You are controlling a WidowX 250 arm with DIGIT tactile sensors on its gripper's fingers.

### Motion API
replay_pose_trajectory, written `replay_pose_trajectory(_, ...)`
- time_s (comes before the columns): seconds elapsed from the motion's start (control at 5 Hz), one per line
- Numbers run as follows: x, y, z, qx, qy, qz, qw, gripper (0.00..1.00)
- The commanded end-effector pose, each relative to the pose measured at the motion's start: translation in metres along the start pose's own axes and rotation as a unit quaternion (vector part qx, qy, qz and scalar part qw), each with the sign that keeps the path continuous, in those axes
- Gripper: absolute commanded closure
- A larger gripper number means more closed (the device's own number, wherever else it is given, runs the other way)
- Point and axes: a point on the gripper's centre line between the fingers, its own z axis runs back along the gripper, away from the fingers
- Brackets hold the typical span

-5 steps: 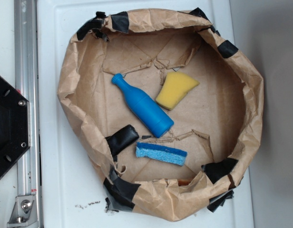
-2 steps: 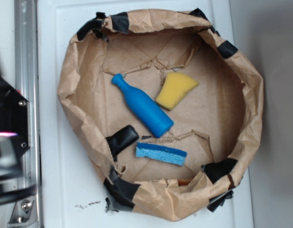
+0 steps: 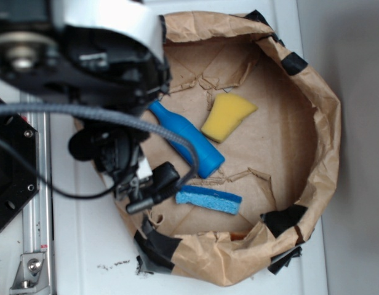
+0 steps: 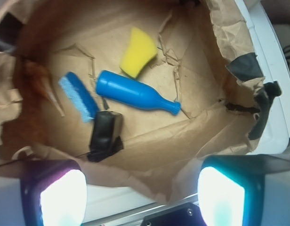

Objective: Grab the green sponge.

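The green sponge point(image 3: 227, 115), a yellow wedge of foam, lies on the brown paper floor in the upper middle of the basin. In the wrist view the green sponge point(image 4: 138, 52) sits far ahead, beyond the blue bottle. My gripper point(image 3: 131, 184) hangs over the basin's left rim, well left of the sponge and apart from it. In the wrist view the gripper point(image 4: 142, 197) is open, its two fingers wide apart at the bottom corners with only the paper rim and white surface between them.
A blue plastic bottle point(image 3: 195, 147) lies diagonally between gripper and sponge. A flat blue sponge point(image 3: 209, 200) and a black tape lump point(image 3: 163, 177) lie near the front left. The crumpled paper wall point(image 3: 325, 141) rings everything. A metal rail point(image 3: 35, 215) runs along the left.
The arm has swung in from the left and now covers the basin's upper left and left rim. The sponges and bottle have not moved.
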Motion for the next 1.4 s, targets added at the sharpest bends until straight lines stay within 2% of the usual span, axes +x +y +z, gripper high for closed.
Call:
replay_pose_trajectory(0.0,0.003,0.004,0.005,-0.003,-0.014,0.009,1.0,0.0)
replay_pose_trajectory(0.2,0.025,0.007,-0.035,0.019,-0.04,0.04,0.998,0.0)
replay_pose_trajectory(0.4,0.058,-0.001,-0.066,0.031,-0.058,0.085,0.994,0.0)
replay_pose_trajectory(0.6,0.082,-0.009,-0.094,0.004,-0.045,0.182,0.982,0.0)
replay_pose_trajectory(0.8,0.09,-0.015,-0.111,0.023,-0.032,0.209,0.977,0.0)
replay_pose_trajectory(1.0,0.104,-0.021,-0.129,0.006,-0.029,0.157,0.987,0.0)
replay_pose_trajectory(1.2,0.116,-0.021,-0.156,0.02,-0.007,0.137,0.99,0.0)
